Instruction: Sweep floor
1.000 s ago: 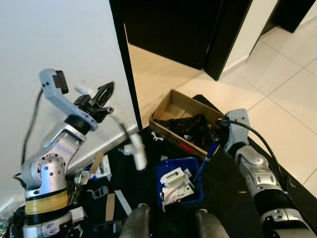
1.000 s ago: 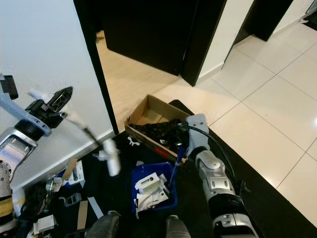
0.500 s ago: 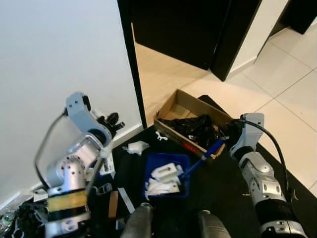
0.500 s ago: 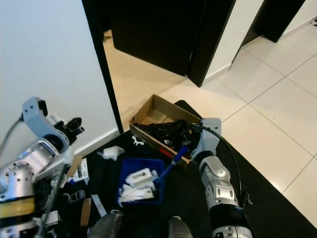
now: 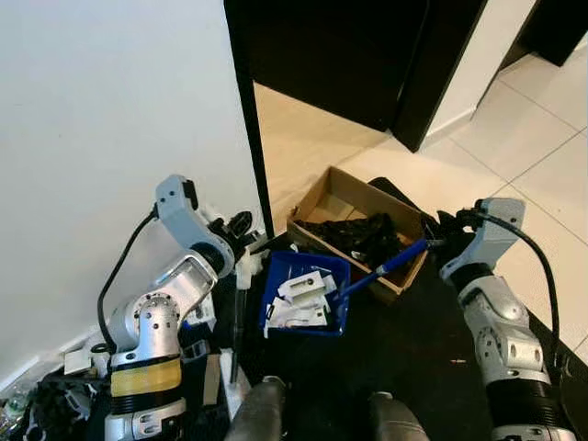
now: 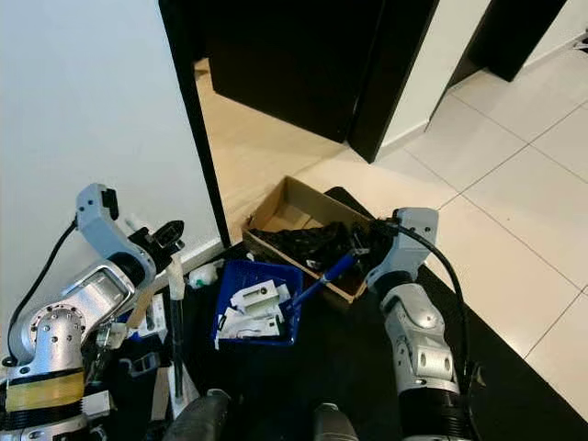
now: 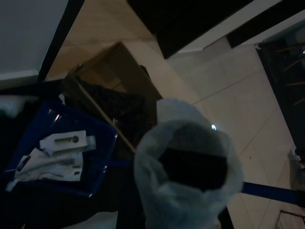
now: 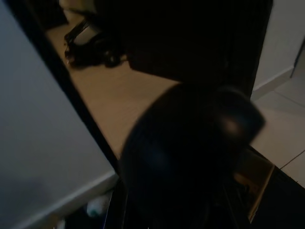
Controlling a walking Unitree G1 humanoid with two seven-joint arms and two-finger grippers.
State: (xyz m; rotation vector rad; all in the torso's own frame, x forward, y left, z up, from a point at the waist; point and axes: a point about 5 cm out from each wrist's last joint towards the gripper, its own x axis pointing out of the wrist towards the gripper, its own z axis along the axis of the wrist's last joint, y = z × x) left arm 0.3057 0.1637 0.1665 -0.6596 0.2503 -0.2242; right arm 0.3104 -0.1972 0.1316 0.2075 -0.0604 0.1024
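Note:
A blue dustpan [image 5: 308, 294] holding white scraps hangs over the black mat, tilted. Its blue handle [image 5: 390, 266] runs up to my right gripper [image 5: 447, 227], which is shut on the handle's end beside the cardboard box [image 5: 342, 195]. My left gripper [image 5: 241, 225] is by the wall's dark edge, shut on a broom whose dark stick [image 5: 234, 317] points down to the floor just left of the dustpan. A white plastic piece [image 5: 246, 266] sits on the stick. In the left wrist view a pale rounded broom end [image 7: 188, 176] fills the front, with the dustpan [image 7: 62, 157] behind it.
The open cardboard box holds black tangled material [image 5: 354, 237]. Loose scraps and card strips [image 5: 204, 375] lie on the mat by the wall at left. A dark doorway [image 5: 331, 46] opens ahead; pale tiles [image 5: 542, 156] lie to the right. My feet [image 5: 317, 418] are at the bottom edge.
The dustpan has swung left and up toward the wall, and my right gripper has risen with its handle. My left arm has come down, bringing the broom stick beside the dustpan.

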